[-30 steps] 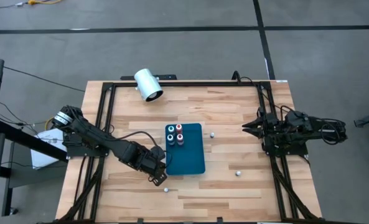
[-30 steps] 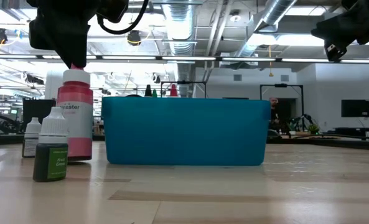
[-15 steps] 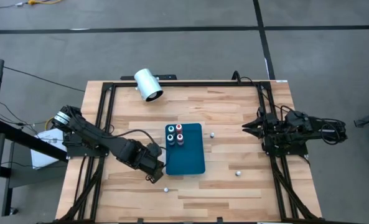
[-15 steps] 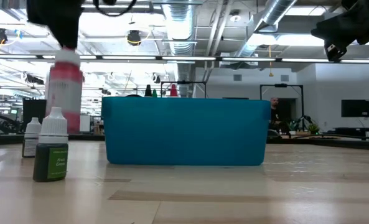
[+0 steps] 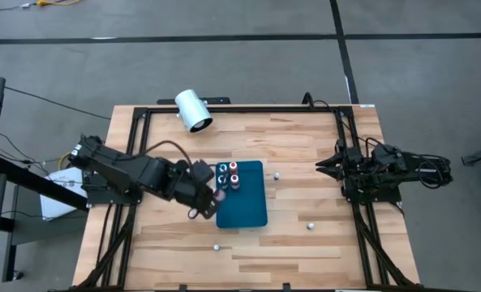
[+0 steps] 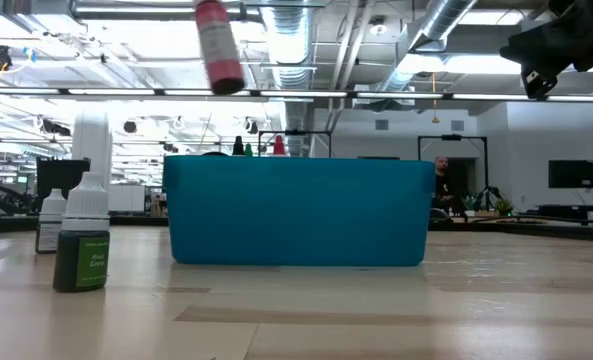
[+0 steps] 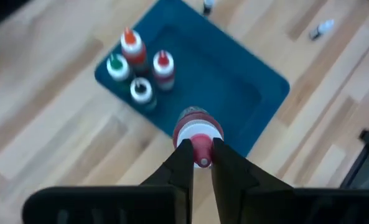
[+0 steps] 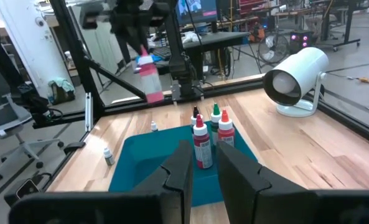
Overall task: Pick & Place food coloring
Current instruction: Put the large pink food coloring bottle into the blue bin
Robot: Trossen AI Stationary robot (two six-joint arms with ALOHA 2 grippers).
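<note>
My left gripper [image 5: 213, 195] hovers over the left edge of the blue tray [image 5: 252, 212], shut on a pink-red food coloring bottle [image 6: 218, 45]. Several small bottles with green and red tops [image 7: 140, 65] stand on their bases in the tray's far left corner. A green bottle [image 6: 81, 245] and a pale one [image 6: 50, 220] stand on the table in the low view. More tiny bottles sit loose on the wood [image 5: 277, 174] [image 5: 311, 225] [image 5: 216, 246]. My right gripper [image 5: 321, 166] waits at the table's right edge, its fingers narrowly apart. My left gripper pinches the bottle's red cap [image 7: 201, 154] between its two fingers [image 7: 183, 163], coming from above and pointing down. The bottle hangs below the fingers, lifted clear of table and tray. In the low view it is slightly tilted.
A large white cylinder [image 5: 194, 110] lies at the table's far edge, left of centre. Black frame rails [image 5: 139, 154] run along the table's sides. Bare wood lies to the right of the tray and along the near edge.
My left gripper has risen and moved toward the far edge and the tray, staying shut on the pink-red bottle. The bottle stood on the table left of the tray; now it is lifted clear, high above the tray's left edge, and slightly tipped.
</note>
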